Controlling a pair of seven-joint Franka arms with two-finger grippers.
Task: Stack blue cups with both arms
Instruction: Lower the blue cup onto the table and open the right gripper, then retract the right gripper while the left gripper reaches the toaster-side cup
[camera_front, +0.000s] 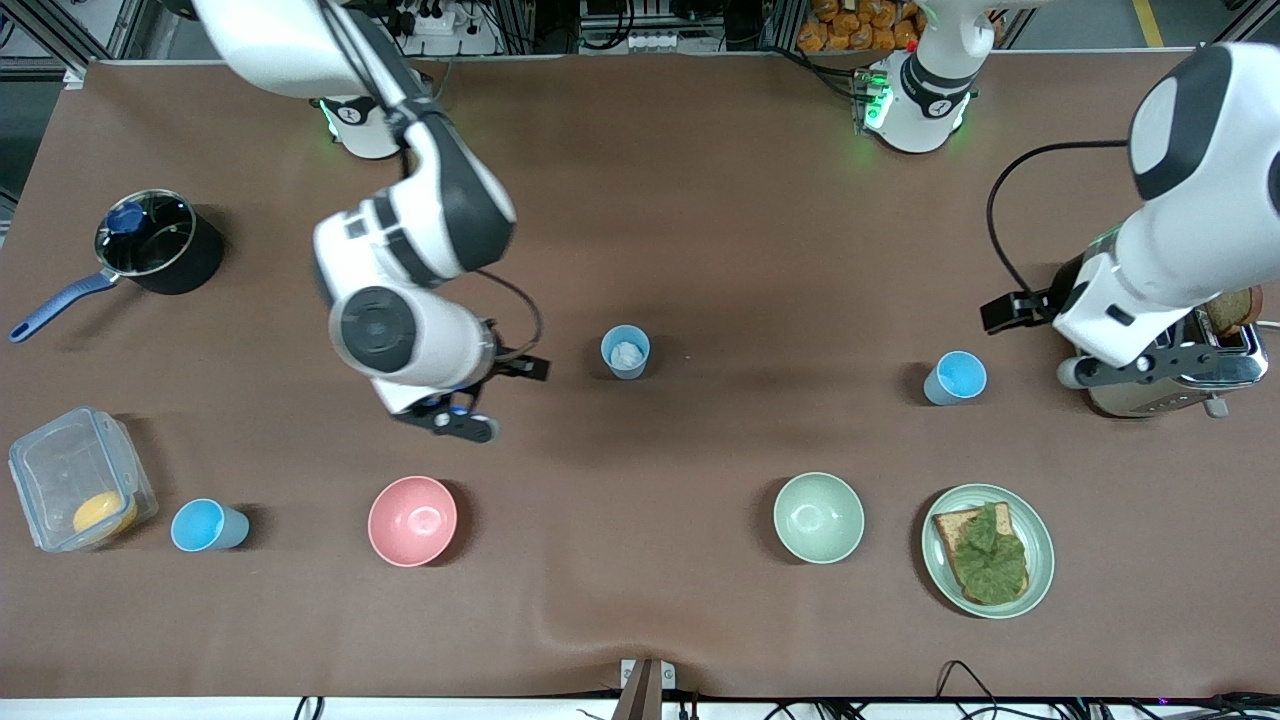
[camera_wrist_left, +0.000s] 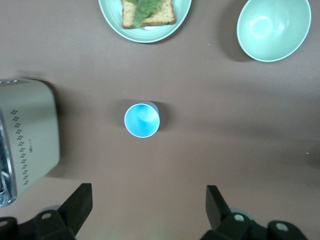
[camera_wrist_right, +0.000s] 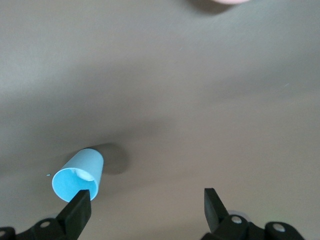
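Note:
A paler blue cup (camera_front: 625, 352) with a whitish inside stands mid-table. It shows in the right wrist view (camera_wrist_right: 77, 178), beside one fingertip. My right gripper (camera_front: 455, 418) (camera_wrist_right: 147, 210) is open and empty, up over bare table beside this cup. A brighter blue cup (camera_front: 955, 378) (camera_wrist_left: 142, 120) stands upright toward the left arm's end, beside the toaster. My left gripper (camera_front: 1150, 372) (camera_wrist_left: 149, 210) is open and empty, high over the table by this cup and the toaster. A third blue cup (camera_front: 208, 526) stands near the front camera at the right arm's end.
A pink bowl (camera_front: 412, 520) and a pale-green bowl (camera_front: 818, 517) (camera_wrist_left: 273, 29) sit nearer the front camera. There is also a plate with toast and lettuce (camera_front: 988, 550) (camera_wrist_left: 145, 17), a toaster (camera_front: 1170, 385) (camera_wrist_left: 27, 135), a black pot (camera_front: 160, 242) and a clear plastic box (camera_front: 80, 478).

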